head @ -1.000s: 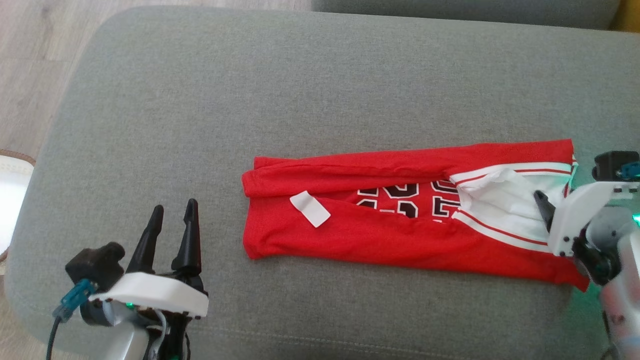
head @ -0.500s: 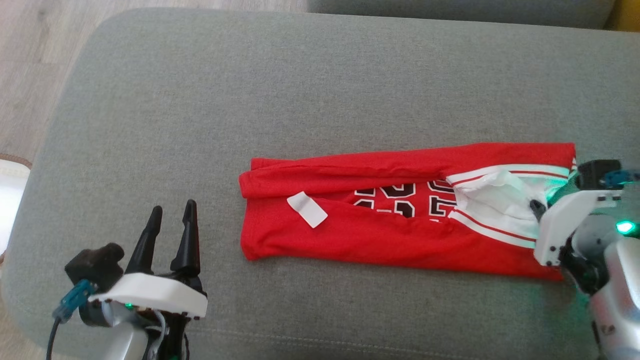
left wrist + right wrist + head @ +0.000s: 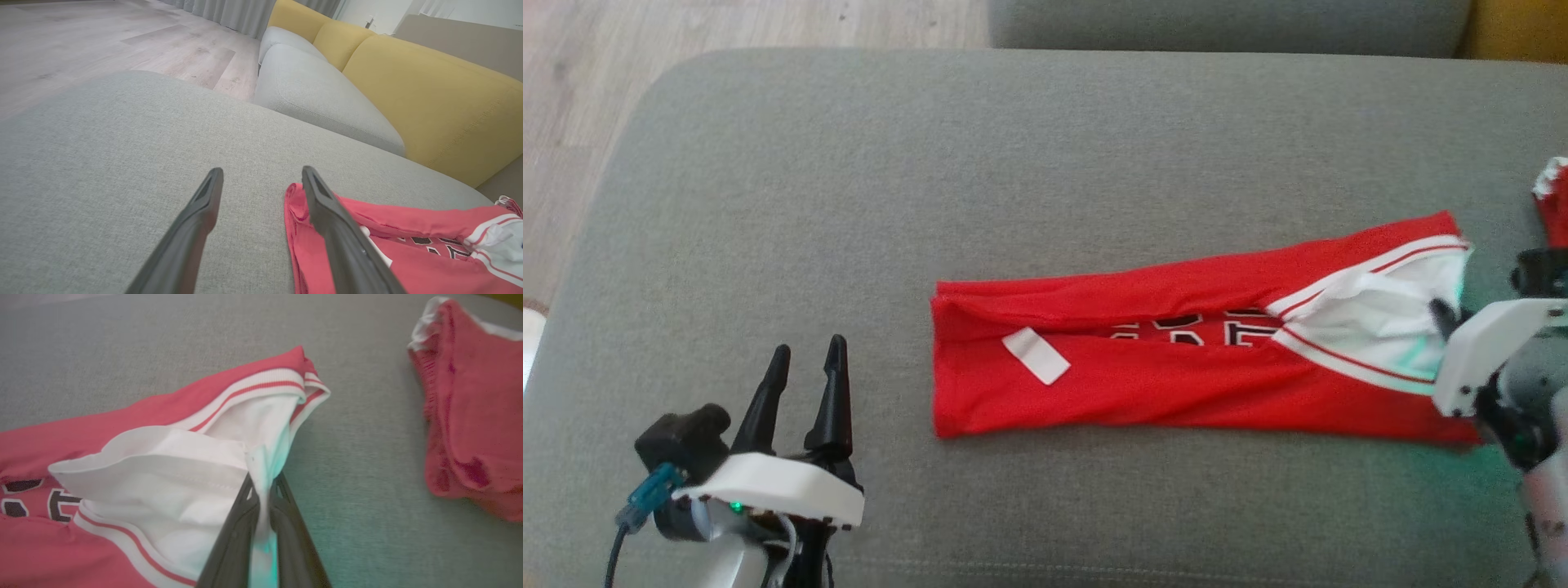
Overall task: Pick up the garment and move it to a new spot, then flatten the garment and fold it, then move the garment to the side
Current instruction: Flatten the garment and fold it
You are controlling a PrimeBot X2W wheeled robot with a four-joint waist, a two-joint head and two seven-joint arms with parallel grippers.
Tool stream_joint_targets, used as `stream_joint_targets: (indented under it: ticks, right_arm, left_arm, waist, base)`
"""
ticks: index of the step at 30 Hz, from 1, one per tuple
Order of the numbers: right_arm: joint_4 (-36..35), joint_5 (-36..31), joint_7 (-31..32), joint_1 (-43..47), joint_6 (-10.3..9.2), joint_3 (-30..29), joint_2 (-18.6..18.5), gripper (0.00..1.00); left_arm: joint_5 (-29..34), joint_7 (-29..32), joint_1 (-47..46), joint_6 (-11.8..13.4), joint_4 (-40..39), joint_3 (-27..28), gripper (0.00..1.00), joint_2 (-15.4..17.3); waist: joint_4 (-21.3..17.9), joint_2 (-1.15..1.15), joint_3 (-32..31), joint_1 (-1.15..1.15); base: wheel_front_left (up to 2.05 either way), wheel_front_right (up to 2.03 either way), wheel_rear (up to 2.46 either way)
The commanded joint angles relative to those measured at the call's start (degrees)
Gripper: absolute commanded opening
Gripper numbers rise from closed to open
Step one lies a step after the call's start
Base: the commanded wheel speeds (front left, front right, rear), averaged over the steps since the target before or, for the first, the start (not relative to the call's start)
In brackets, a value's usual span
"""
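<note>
A: The jaws of the right gripper [image 3: 263,486] are pressed together on a fold of white cloth at one end of the red shirt [image 3: 81,433]. The cloth shows squeezed between the two dark fingers right at their tips.

B: Where does the rest of the shirt lie?

A: It stretches away to the left of those jaws as a long folded strip on the grey cushion [image 3: 1013,163]. The white trim with thin red stripes sits just beyond the fingertips. Dark printed letters peek out of the fold further left.

B: And the left gripper?

A: The left gripper [image 3: 809,359] has its jaws spread wide with nothing between them, above bare cushion. The far end of the shirt lies off to the right of them, apart from both fingers. A small white label [image 3: 1036,367] lies on the red cloth near that end.

B: Anything else close to the right jaws?

A: A second bundle of red cloth [image 3: 470,416] with a white edge lies on the cushion to their right, apart from the shirt.

B: What is ahead of the left jaws?

A: More grey cushion, then a yellow sofa back [image 3: 429,94] to the right and wooden floor [image 3: 81,32] to the left.
</note>
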Motion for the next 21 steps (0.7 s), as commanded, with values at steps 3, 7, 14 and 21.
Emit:
stream_joint_targets:
  ticks: [3,7,14,21]
  right_arm:
    - [-4.64,1.21,-0.69,-0.02,0.37,-0.81,-2.78,0.0]
    - [-8.1,2.29,0.27,1.8,0.37,-2.09,-3.26,0.0]
    - [-15.77,5.84,2.67,4.63,0.37,-0.47,-0.27,0.0]
    - [-24.51,9.48,6.06,6.99,0.37,3.78,2.39,0.0]
  left_arm:
    - [0.19,-0.71,-0.67,0.31,-1.61,2.0,1.0,0.61]
    - [0.14,-0.65,-0.35,0.31,-1.59,1.77,1.0,0.69]
    - [0.09,-0.45,-0.42,0.25,-1.61,1.25,1.0,0.8]
    - [-0.14,-0.39,-0.94,-0.01,-1.27,1.03,1.0,0.89]
  waist:
    - [-1.38,0.0,-1.0,0.0]
    - [-2.45,0.0,-1.53,0.0]
    - [-3.24,0.0,-1.73,0.0]
    - [-1.77,0.0,-2.02,0.0]
  base:
    - [0.0,0.0,0.0]
    - [0.0,0.0,0.0]
    - [0.0,0.0,0.0]
    - [0.0,0.0,0.0]
